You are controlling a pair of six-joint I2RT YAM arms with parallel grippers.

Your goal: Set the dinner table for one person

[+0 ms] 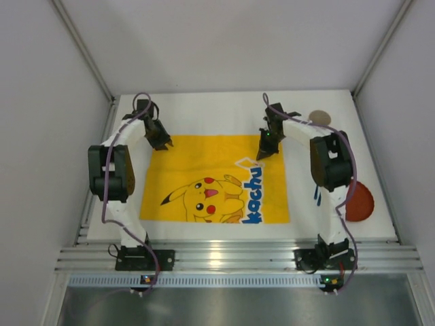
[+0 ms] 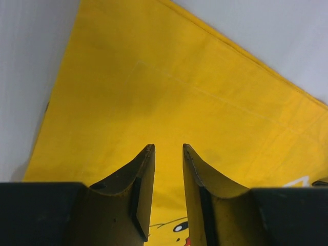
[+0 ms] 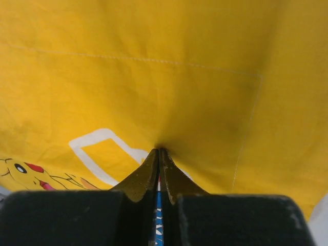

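Observation:
A yellow Pikachu-print cloth mat (image 1: 204,163) lies in the middle of the white dinner table (image 1: 204,109). My left gripper (image 1: 165,144) hovers at the mat's far left corner. In the left wrist view it (image 2: 168,147) is open and empty, with the mat (image 2: 154,87) below and bare table (image 2: 277,31) beyond the mat's edge. My right gripper (image 1: 262,155) is near the mat's far right corner. In the right wrist view it (image 3: 159,150) is shut on a pinched fold of the mat (image 3: 154,72), and the cloth puckers at the tips.
A small round brown disc (image 1: 319,117) lies at the far right of the table. A red-brown plate (image 1: 360,202) sits at the right edge, partly behind my right arm. Small blue items (image 1: 317,197) lie beside it. Grey walls close in the table on three sides.

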